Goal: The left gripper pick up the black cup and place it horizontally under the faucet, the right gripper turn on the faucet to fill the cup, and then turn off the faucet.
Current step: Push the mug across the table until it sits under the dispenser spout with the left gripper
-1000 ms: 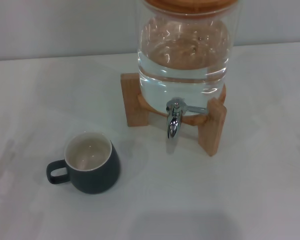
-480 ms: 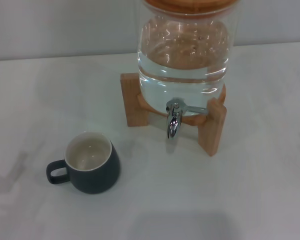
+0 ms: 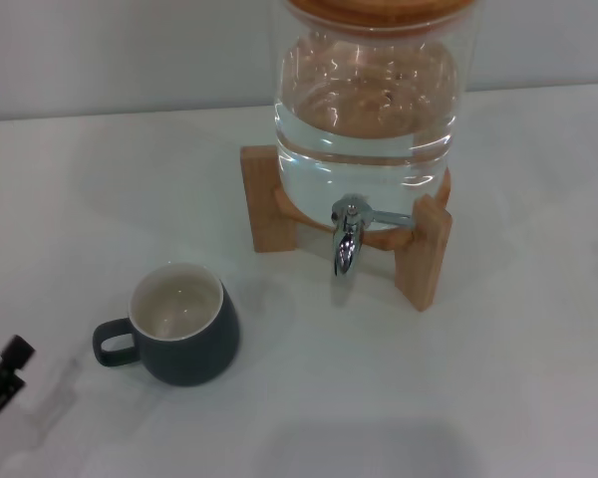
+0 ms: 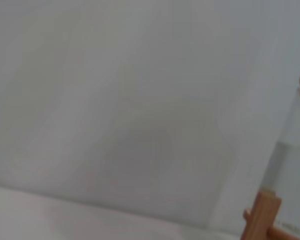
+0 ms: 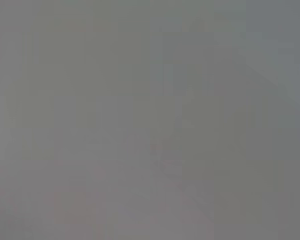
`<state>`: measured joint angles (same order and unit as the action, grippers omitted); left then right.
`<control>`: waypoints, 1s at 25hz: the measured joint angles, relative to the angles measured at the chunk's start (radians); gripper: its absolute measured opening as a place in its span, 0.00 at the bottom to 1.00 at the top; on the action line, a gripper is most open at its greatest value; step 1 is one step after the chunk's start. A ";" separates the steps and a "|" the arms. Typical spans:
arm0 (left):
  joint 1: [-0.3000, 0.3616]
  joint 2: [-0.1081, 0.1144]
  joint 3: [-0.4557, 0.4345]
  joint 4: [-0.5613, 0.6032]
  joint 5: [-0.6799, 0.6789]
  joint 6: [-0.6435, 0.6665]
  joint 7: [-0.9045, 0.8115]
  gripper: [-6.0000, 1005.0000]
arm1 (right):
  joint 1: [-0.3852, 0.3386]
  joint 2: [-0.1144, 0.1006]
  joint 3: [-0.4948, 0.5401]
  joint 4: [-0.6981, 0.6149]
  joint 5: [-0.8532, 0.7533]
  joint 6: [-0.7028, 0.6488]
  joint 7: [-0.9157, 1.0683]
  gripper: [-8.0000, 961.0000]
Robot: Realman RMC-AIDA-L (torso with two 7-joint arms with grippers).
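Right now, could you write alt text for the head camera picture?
A black cup stands upright on a white table, left of a chrome faucet on a water-filled glass jar. The left gripper pokes in at the left edge.

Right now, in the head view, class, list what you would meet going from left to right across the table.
Left gripper at the edge → black cup, handle first → wooden stand's left leg → faucet → the stand's right leg. The glass jar spans the stand, so it is left out.
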<state>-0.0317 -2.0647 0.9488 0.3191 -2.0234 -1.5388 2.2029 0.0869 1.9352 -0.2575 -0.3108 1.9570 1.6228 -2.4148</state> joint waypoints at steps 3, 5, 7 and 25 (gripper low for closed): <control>0.001 -0.009 0.002 0.000 0.033 0.027 0.006 0.87 | 0.011 0.004 -0.007 -0.023 -0.002 -0.011 0.001 0.85; -0.007 -0.013 0.005 -0.002 0.046 0.042 0.013 0.87 | 0.016 0.007 -0.009 -0.032 -0.003 -0.013 0.002 0.85; -0.026 -0.014 0.008 -0.007 0.070 0.053 0.013 0.87 | 0.019 0.009 -0.011 -0.036 -0.003 -0.015 0.003 0.85; -0.155 -0.018 0.025 -0.052 0.153 0.216 -0.056 0.87 | 0.027 0.015 -0.003 -0.039 0.000 -0.010 0.003 0.85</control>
<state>-0.1871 -2.0823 0.9742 0.2668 -1.8703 -1.3229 2.1468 0.1138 1.9498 -0.2608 -0.3498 1.9570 1.6130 -2.4114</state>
